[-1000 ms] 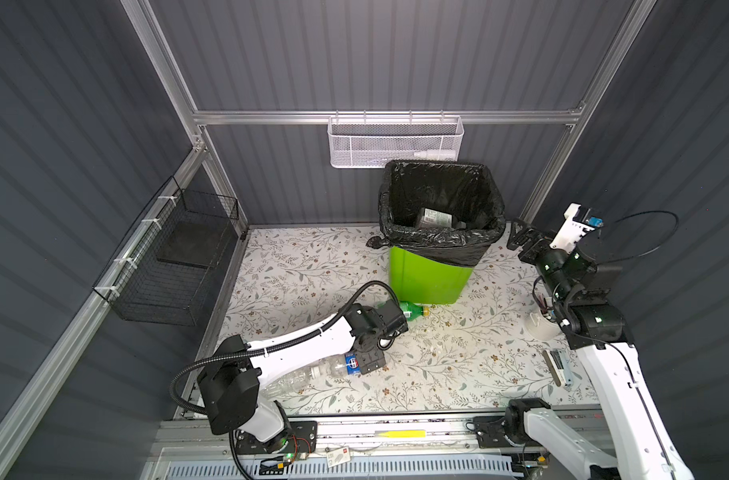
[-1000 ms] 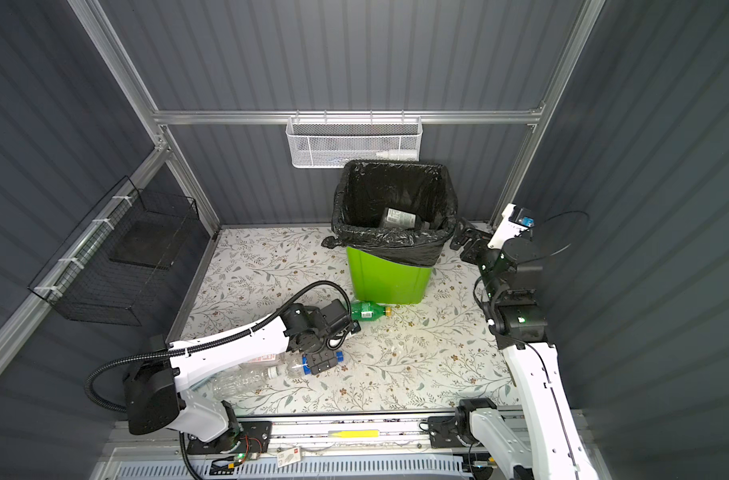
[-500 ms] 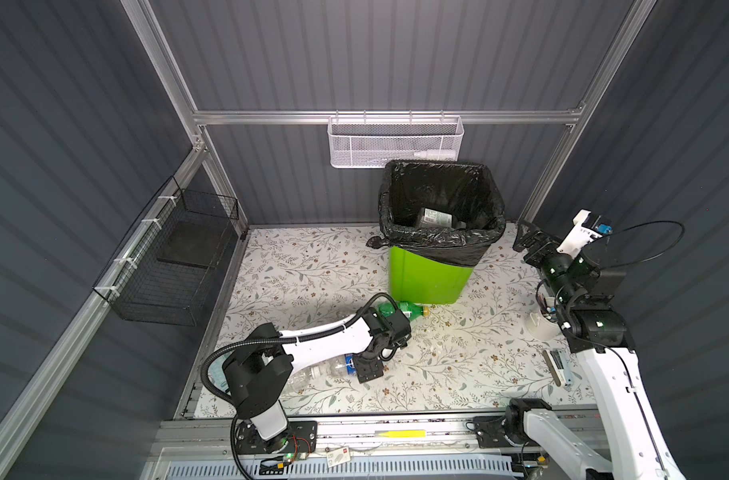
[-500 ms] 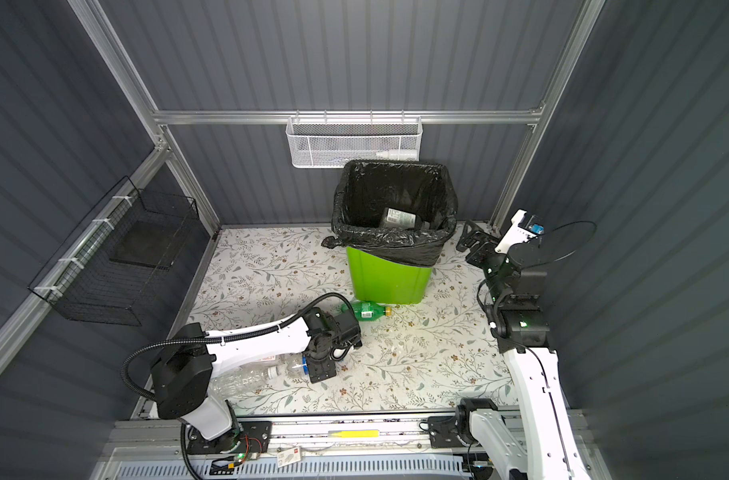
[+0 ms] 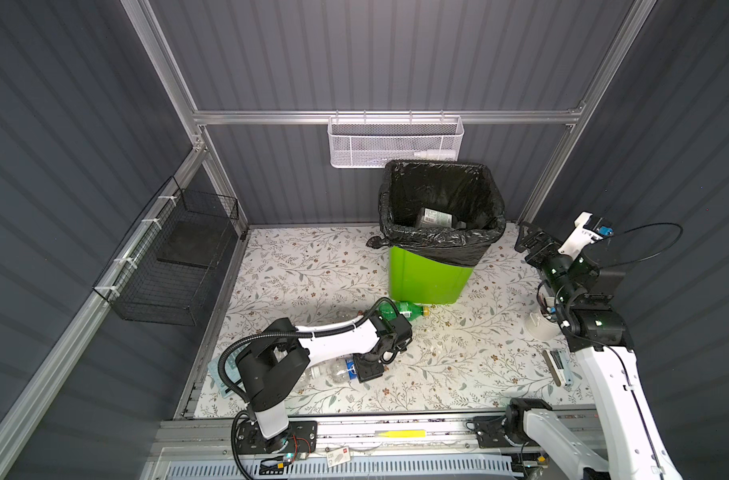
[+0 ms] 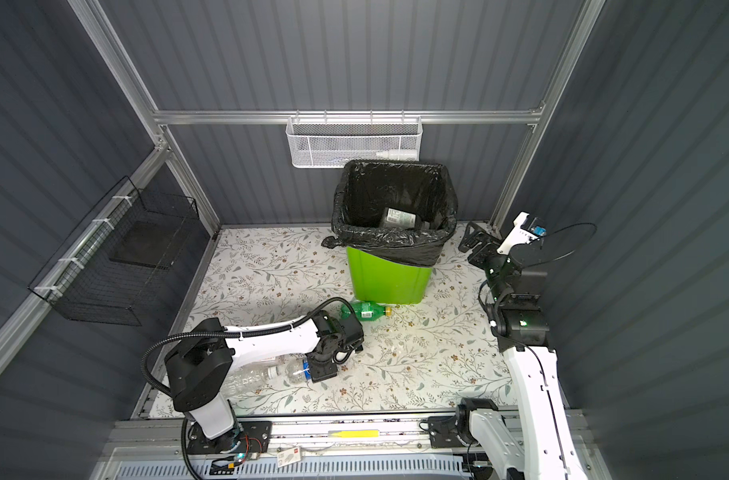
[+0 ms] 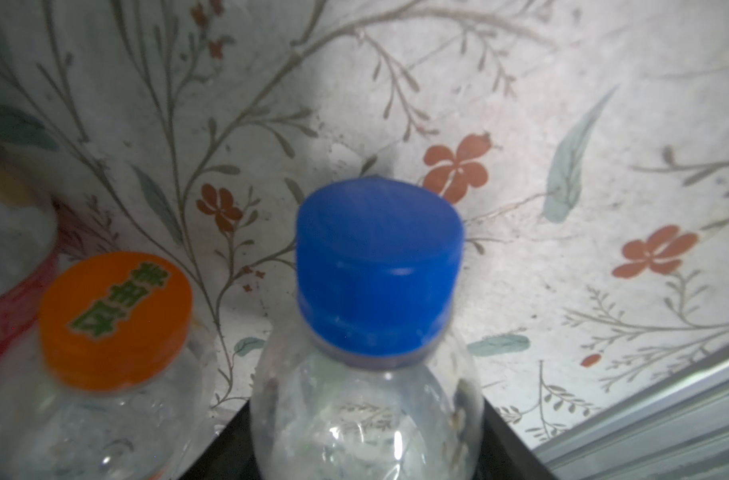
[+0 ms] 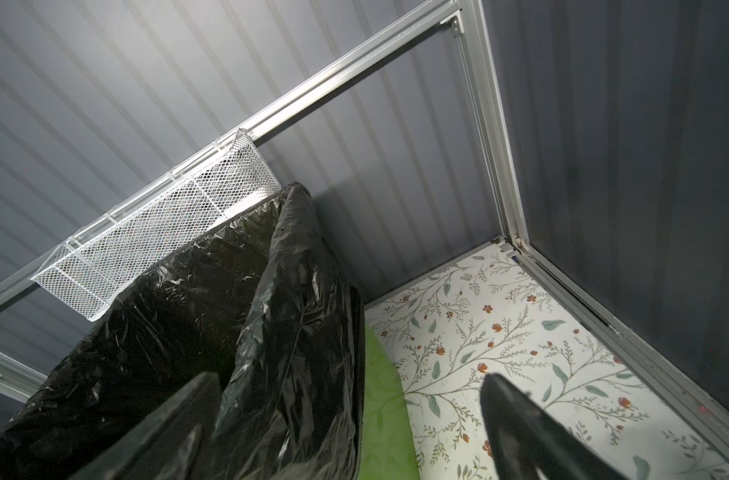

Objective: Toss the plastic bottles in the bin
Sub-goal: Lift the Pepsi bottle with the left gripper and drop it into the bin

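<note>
Your left gripper (image 5: pixel 365 372) is down on the desk (image 5: pixel 296 270) at about 7 o'clock in both top views, its jaws on either side of a clear bottle (image 6: pixel 296 370) that lies flat there. In the left wrist view the bottle's blue cap (image 7: pixel 377 266) points toward the camera. The dark jaws sit right against the bottle's shoulders, but you cannot tell whether they are actually pinching it. A second bottle with an orange cap (image 7: pixel 113 316) lies just beside it.

Your right gripper (image 5: pixel 529 243) hangs at about 2 o'clock, near the bin (image 5: pixel 429 278). Its jaws are wide apart with nothing between them. The bin stands at 12 o'clock with one labelled bottle (image 5: pixel 435 218) inside. A green bottle (image 5: pixel 404 309) lies on its side at the bin's 6 o'clock foot.
</note>
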You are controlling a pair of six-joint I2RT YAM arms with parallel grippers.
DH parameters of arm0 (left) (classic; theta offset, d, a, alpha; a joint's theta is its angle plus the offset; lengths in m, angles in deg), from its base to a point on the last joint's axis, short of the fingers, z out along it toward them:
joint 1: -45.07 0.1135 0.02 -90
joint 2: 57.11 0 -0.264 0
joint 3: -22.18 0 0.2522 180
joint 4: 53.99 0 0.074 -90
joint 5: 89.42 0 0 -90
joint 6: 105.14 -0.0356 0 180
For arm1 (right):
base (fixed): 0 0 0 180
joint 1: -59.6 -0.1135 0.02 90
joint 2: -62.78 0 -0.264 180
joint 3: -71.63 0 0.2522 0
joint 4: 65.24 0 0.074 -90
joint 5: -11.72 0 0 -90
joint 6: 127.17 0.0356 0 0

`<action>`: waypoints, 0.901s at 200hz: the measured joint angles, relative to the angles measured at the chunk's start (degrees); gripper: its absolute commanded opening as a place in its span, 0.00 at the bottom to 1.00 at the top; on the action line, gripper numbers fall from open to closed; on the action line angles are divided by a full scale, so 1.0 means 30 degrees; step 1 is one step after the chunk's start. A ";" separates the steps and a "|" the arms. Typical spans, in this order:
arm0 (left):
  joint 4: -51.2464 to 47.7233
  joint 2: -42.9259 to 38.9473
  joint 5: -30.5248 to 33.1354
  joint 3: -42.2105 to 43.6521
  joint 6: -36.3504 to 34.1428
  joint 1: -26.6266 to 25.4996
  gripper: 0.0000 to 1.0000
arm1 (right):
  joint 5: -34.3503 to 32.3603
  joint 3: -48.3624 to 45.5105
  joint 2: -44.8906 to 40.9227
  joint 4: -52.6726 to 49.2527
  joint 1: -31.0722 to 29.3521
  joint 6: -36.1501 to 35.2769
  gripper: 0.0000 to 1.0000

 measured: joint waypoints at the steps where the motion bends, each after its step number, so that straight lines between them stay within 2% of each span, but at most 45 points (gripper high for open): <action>1: 0.0000 0.0000 0.0000 0.0000 0.0066 0.0000 0.51 | 0.0007 0.0000 0.0000 -0.0007 0.0000 0.0015 0.99; 17: 0.0036 -0.0022 0.0022 -0.0015 0.0131 0.0000 0.41 | 0.0095 -0.0080 0.0000 0.0007 0.0102 0.0131 0.99; 44: 0.1020 -0.0991 0.0007 -0.0007 0.0197 0.0000 0.40 | 0.0153 -0.0211 0.0000 -0.0015 0.0328 0.0189 0.99; 72: 0.2368 -0.4488 0.0255 -0.0423 0.0197 0.0007 0.39 | 0.0204 -0.0219 -0.0080 0.0000 0.0641 0.0248 0.99; 103: 0.4313 -0.8320 0.1712 -0.3060 -0.0175 0.0408 0.41 | 0.0248 -0.0313 -0.0248 0.0007 0.0925 0.0321 0.99; 123: 0.6951 -1.0251 0.3322 -0.4830 -0.1355 0.0743 0.43 | 0.0372 -0.0313 -0.0328 0.0022 0.1056 0.0342 0.99; 143: 1.1140 -1.1686 0.4583 -0.6047 -0.3104 0.0940 0.46 | 0.0532 -0.0313 -0.0444 0.0080 0.1151 0.0474 0.99; 180: 1.9373 -1.2196 0.4153 -0.6878 -0.5304 0.1231 0.47 | 0.0583 -0.0590 -0.1100 0.0146 0.1341 0.0648 0.99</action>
